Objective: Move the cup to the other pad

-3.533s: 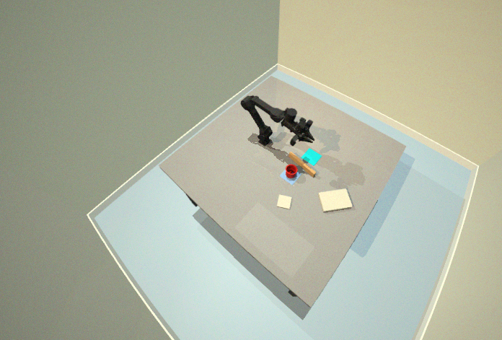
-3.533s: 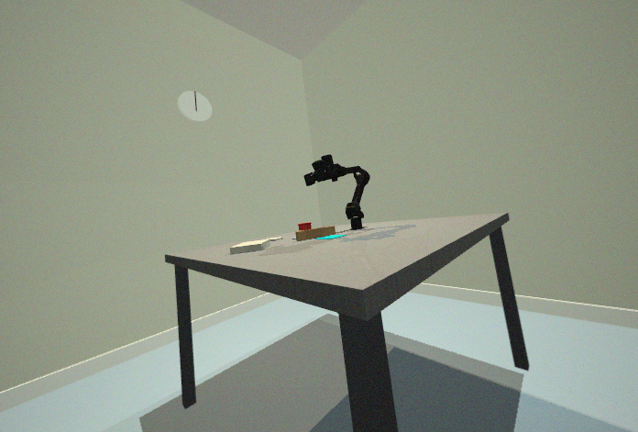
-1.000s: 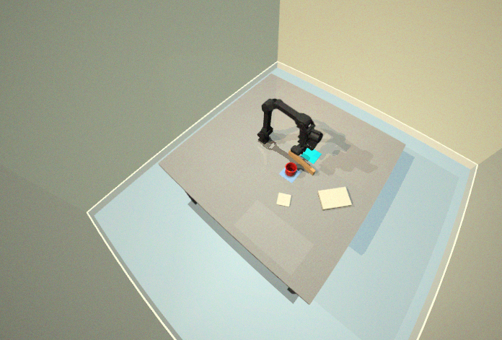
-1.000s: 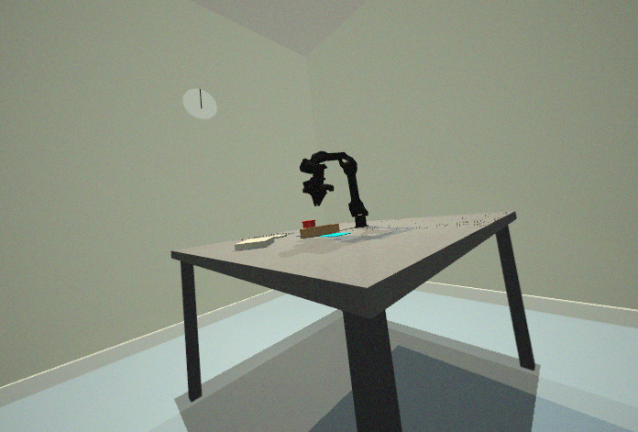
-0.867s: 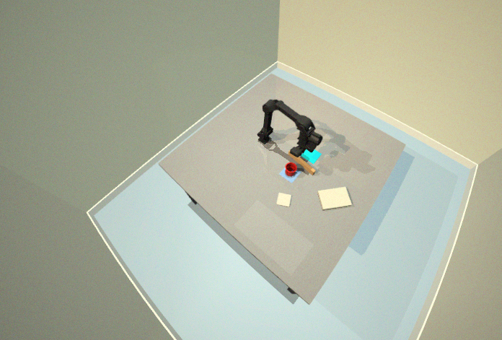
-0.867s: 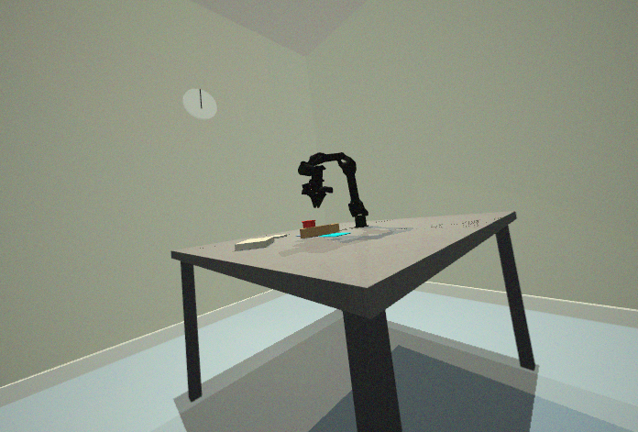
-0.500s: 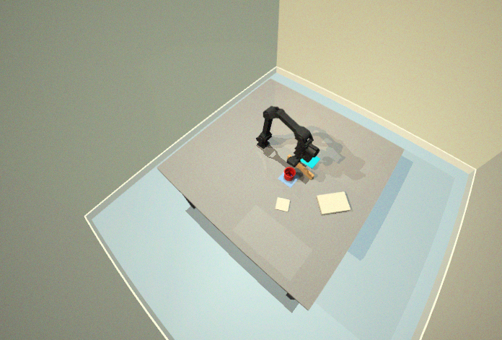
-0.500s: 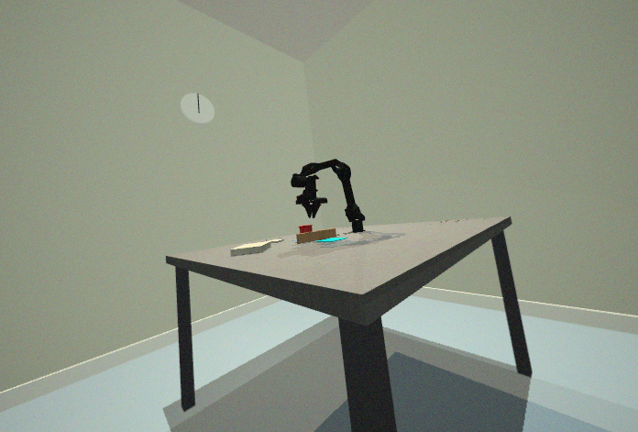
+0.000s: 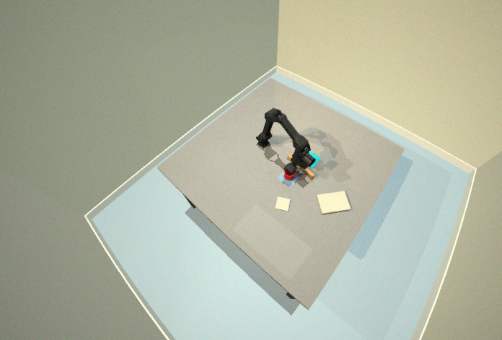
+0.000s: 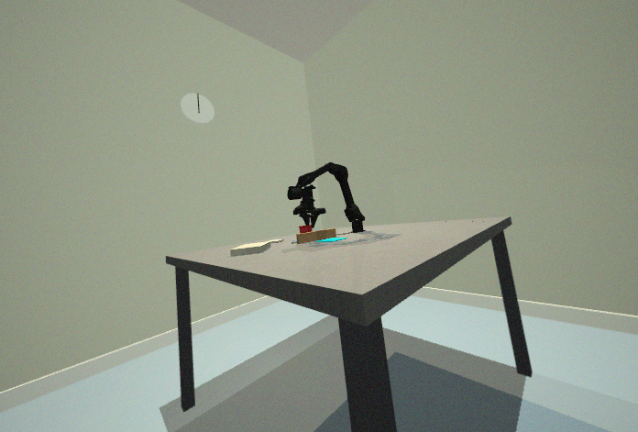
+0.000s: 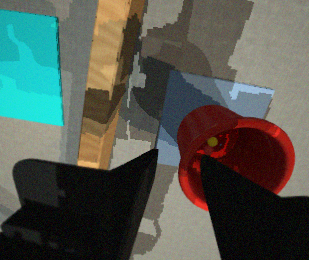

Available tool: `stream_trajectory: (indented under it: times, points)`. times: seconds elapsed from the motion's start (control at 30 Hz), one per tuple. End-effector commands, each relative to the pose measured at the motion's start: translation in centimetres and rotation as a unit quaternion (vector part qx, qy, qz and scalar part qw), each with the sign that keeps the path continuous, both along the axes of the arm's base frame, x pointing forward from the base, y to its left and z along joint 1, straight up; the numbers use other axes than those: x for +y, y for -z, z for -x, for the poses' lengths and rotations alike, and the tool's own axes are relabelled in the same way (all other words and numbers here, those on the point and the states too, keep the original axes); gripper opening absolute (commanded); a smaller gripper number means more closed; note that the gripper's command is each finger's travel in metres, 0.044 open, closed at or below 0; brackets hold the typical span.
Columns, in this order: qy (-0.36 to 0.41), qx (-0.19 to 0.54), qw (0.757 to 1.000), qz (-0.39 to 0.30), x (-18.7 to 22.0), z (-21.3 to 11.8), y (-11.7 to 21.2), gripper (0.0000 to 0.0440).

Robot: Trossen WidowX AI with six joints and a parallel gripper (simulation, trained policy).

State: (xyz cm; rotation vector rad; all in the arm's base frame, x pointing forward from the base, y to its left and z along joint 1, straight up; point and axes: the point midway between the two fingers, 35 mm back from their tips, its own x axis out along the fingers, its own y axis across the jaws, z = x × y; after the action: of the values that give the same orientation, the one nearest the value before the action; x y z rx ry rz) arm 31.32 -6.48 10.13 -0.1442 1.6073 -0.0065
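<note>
The red cup (image 9: 289, 175) (image 10: 304, 229) (image 11: 203, 122) stands on the blue pad (image 9: 290, 183) (image 11: 251, 102). In the wrist view a yellow marble (image 11: 212, 142) shows inside it; other contents are hard to make out. The cyan pad (image 9: 314, 159) (image 10: 335, 239) (image 11: 21, 75) carries no cup. My gripper (image 10: 310, 225) (image 11: 179, 157) is partly open and holds nothing. It points down close above the cup. In the wrist view the right fingertip overlaps the cup's mouth and the left fingertip is outside the cup, with the near rim between them. Contact cannot be told.
A wooden bar (image 9: 309, 174) (image 10: 316, 235) (image 11: 101, 65) lies between the two pads. A large cream slab (image 9: 333, 202) (image 10: 250, 248) and a small cream square (image 9: 283, 203) lie on the table beyond the cup, away from the arm's base.
</note>
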Motion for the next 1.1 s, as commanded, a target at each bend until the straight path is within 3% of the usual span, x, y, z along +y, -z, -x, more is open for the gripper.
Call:
stream_trajectory:
  times: [0.0,0.17,0.4,1.07]
  points:
    - [-0.015,0.015,1.000,-0.003,-0.4,0.3,1.8,0.0160]
    - [-0.042,0.025,0.999,-0.012,-0.7,0.5,3.9,0.0164]
    - [-0.094,0.035,0.995,-0.018,-1.1,0.8,5.4,0.0000]
    - [-0.191,0.012,0.981,-0.021,-0.6,-1.0,1.7,0.0000]
